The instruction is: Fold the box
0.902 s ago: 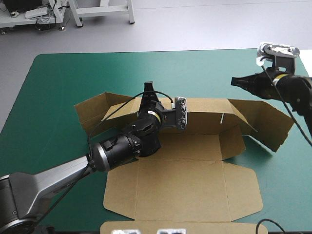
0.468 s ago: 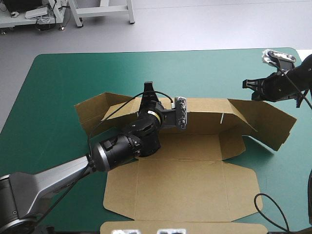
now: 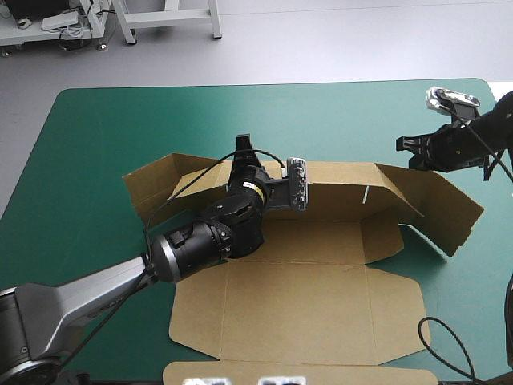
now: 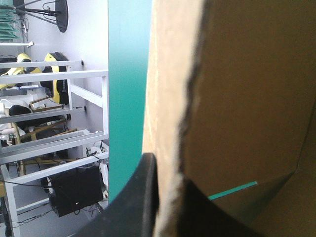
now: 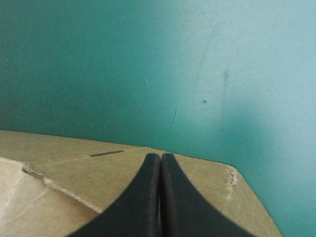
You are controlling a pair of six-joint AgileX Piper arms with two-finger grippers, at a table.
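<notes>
Your teal-green table (image 3: pixel 120 128) carries the brown cut-board box (image 3: pixel 304 305) across its middle, with one panel flat toward the near edge and the far wall raised. Your left gripper (image 3: pixel 243 151) pinches that wall's top edge between its black fingers. Your right gripper (image 3: pixel 406 144) hovers above the flap toward the right edge, its fingers pressed together.

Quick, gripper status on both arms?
Left gripper: shut on the box, pinching its far wall.
Right gripper: shut, holding nothing.
</notes>
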